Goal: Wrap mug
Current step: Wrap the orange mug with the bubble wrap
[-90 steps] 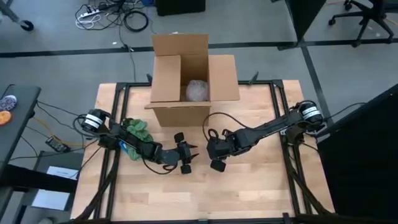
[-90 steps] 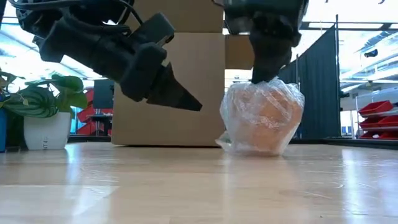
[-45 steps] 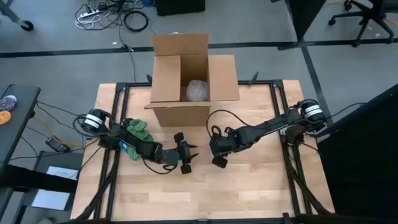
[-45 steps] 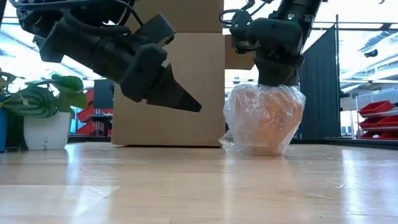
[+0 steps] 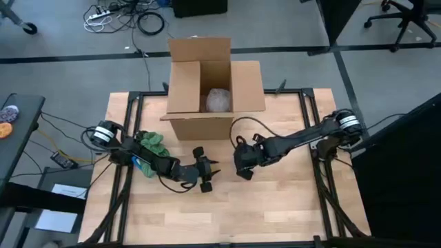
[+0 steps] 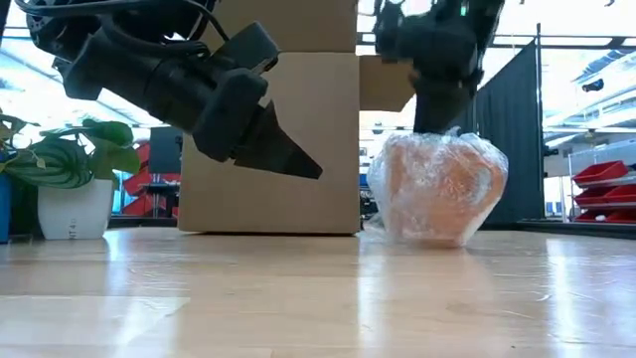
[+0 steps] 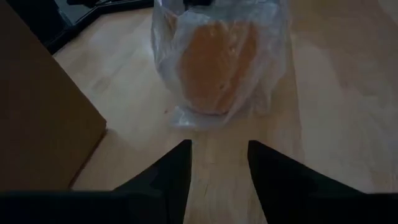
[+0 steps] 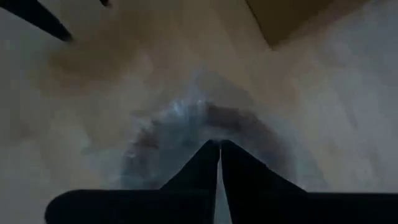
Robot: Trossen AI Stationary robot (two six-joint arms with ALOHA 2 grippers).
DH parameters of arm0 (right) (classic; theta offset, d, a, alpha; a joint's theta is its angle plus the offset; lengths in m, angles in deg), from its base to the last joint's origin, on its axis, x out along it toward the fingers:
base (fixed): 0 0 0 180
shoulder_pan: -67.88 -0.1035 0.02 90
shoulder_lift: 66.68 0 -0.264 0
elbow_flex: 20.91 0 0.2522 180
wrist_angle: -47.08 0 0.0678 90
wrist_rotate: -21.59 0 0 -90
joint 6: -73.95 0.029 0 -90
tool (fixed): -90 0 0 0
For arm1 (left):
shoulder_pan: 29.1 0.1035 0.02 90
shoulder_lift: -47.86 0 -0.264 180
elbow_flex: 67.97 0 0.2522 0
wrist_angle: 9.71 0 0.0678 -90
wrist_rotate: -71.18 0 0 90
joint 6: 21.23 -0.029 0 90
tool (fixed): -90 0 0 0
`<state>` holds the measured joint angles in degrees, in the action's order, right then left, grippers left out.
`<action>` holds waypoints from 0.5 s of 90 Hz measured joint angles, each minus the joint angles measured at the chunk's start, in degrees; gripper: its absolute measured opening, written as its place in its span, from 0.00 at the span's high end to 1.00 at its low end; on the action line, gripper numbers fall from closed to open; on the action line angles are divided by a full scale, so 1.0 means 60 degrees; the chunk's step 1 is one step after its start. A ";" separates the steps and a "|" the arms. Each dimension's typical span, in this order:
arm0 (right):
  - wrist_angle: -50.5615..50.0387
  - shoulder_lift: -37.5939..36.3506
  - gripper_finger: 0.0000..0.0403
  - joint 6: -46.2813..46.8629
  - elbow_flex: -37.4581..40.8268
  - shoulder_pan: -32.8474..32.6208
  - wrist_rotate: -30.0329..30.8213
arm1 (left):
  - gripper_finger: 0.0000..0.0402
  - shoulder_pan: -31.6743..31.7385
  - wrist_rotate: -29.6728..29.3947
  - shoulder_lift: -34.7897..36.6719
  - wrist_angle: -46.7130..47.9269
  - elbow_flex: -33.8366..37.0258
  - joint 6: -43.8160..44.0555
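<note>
The mug (image 6: 437,189) is orange and bundled in clear plastic film. It stands on the table in front of the cardboard box (image 5: 213,89), also seen in the left wrist view (image 7: 214,62). My right gripper (image 6: 437,117) hangs straight above it, shut on the film at the top; from above, the gripper (image 5: 241,167) hides the mug. My left gripper (image 7: 217,158) is open and low over the table to the mug's left, pointing at it with nothing between its fingers. My right gripper pinches the gathered film at the top of the bundle (image 8: 208,134) between its two shut fingers. It comes from above, pointing down. The bundle hangs below the fingers, tilted a little, with its bottom (image 6: 432,239) at the tabletop.
Inside the open box lies another film-wrapped bundle (image 5: 219,100). A green potted plant (image 5: 151,145) stands at the table's left, beside the left arm. Bare wood lies toward the near edge (image 5: 227,220).
My right gripper, still shut on the film, has moved a little toward the table's far right and turned. The wrapped mug has gone with it toward the right and now leans slightly. My left gripper has kept still.
</note>
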<state>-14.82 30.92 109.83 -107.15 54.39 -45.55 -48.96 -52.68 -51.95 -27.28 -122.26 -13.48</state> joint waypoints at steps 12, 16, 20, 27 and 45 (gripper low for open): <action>-0.0177 0.0793 1.00 -0.0018 0.0034 0.0075 0.0167 | 0.65 0.0000 0.0002 0.0000 0.0000 0.0000 0.0002; -0.0211 0.1068 1.00 -0.0020 0.0018 0.0076 0.0187 | 0.65 0.0000 0.0002 0.0000 0.0000 0.0000 0.0002; -0.0201 0.1272 1.00 -0.0081 0.0013 0.0076 0.0171 | 0.65 0.0000 0.0002 0.0000 0.0000 0.0000 0.0002; -0.0180 0.1450 1.00 -0.0278 -0.0009 0.0076 -0.0052 | 0.65 0.0000 -0.0001 0.0000 0.0005 0.0000 0.0002; -0.0808 0.0867 1.00 -0.0144 -0.0239 -0.0044 -0.0314 | 0.65 0.0000 -0.0006 -0.0240 -0.0032 0.0000 0.0009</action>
<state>-19.67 36.12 108.97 -108.58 54.12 -47.44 -48.96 -52.71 -53.39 -27.47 -122.26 -13.42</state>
